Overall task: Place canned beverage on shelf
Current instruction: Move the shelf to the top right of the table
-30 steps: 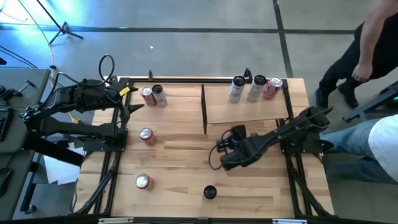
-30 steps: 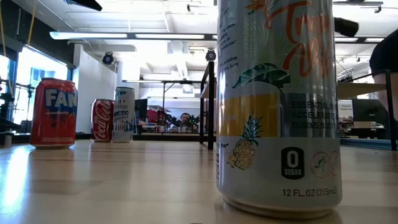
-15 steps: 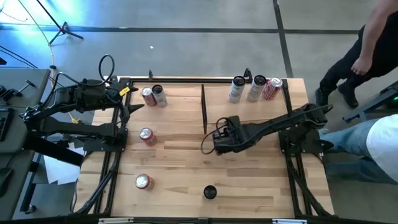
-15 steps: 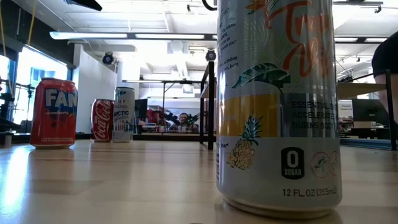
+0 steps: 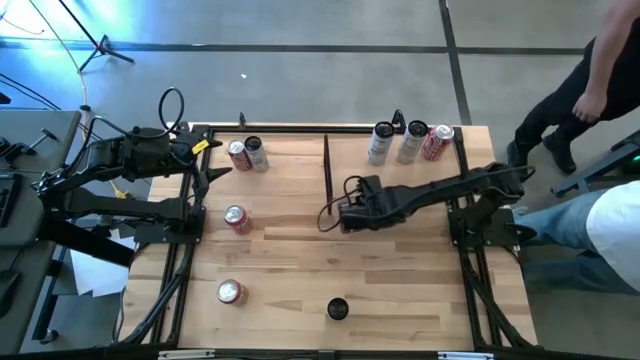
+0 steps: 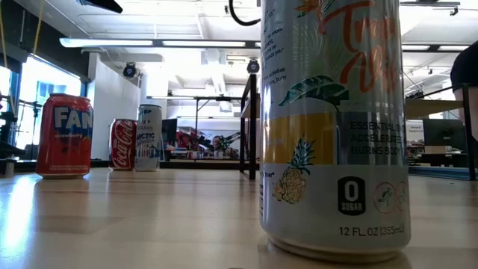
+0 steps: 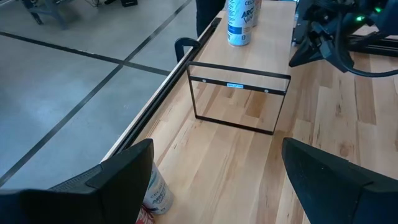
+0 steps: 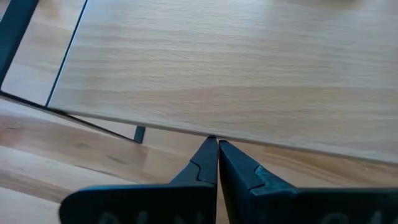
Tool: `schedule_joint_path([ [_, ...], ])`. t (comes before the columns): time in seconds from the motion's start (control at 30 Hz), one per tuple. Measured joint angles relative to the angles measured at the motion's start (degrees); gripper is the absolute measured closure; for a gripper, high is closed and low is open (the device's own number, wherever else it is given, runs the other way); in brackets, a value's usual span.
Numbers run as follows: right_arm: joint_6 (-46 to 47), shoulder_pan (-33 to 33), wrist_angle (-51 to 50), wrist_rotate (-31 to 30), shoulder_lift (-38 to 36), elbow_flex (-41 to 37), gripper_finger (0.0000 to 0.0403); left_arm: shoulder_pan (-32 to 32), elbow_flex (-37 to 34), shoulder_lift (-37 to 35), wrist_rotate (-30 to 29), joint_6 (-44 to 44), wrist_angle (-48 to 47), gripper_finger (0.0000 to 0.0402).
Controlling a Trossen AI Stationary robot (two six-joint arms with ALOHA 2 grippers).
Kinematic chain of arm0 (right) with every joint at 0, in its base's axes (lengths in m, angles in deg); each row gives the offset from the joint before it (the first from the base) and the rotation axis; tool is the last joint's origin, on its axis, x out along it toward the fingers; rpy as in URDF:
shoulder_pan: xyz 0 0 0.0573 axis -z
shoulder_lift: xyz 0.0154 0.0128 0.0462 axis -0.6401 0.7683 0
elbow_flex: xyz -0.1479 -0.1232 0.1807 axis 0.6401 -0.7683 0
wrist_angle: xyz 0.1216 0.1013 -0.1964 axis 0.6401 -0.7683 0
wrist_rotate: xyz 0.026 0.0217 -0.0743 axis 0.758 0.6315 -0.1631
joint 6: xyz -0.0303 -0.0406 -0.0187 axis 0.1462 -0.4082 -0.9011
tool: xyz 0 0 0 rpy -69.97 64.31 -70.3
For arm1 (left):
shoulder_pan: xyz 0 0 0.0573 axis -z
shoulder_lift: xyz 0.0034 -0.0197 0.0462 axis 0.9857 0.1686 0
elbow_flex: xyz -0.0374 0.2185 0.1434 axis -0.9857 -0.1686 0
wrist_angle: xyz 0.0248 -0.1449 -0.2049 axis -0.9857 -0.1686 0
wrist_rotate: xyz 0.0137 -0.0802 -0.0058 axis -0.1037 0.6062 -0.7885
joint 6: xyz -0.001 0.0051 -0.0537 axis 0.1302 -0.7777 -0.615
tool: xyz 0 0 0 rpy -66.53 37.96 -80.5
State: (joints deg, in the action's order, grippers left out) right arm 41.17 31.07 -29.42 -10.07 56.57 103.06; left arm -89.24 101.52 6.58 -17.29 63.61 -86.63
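Light-wood shelf [image 5: 400, 180] with three upright cans [image 5: 409, 144] on its far edge.

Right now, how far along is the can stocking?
Done: three cans stand at the shelf's back edge. In hand: nothing; the right gripper is shut and empty, its tips near the shelf's front edge, beside its left post. The left gripper waits open at the table's left edge. Left: five cans off the shelf, two at the back left, two red-topped on the left side, one dark-topped in front.
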Motion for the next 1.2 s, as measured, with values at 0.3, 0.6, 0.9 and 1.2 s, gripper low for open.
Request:
schedule_joint_path([
  [0.3, -4.9, 3.4, 2.6, 0.5, 0.0, 0.0, 0.0403, 0.0, 0.0, 0.0, 0.0, 0.0, 0.0, 0.0067],
  [0.6, -7.4, 5.9, 2.7, 0.6, 0.0, 0.0, 0.0403, 0.0, 0.0, 0.0, 0.0, 0.0, 0.0, 0.0067],
  [0.9, -10.6, 9.0, 2.4, 2.1, 0.0, 0.0, 0.0403, 0.0, 0.0, 0.0, 0.0, 0.0, 0.0, 0.0067],
  [1.2, -13.3, 11.4, 2.3, 3.4, 0.0, 0.0, 0.0403, 0.0, 0.0, 0.0, 0.0, 0.0, 0.0, 0.0067],
])
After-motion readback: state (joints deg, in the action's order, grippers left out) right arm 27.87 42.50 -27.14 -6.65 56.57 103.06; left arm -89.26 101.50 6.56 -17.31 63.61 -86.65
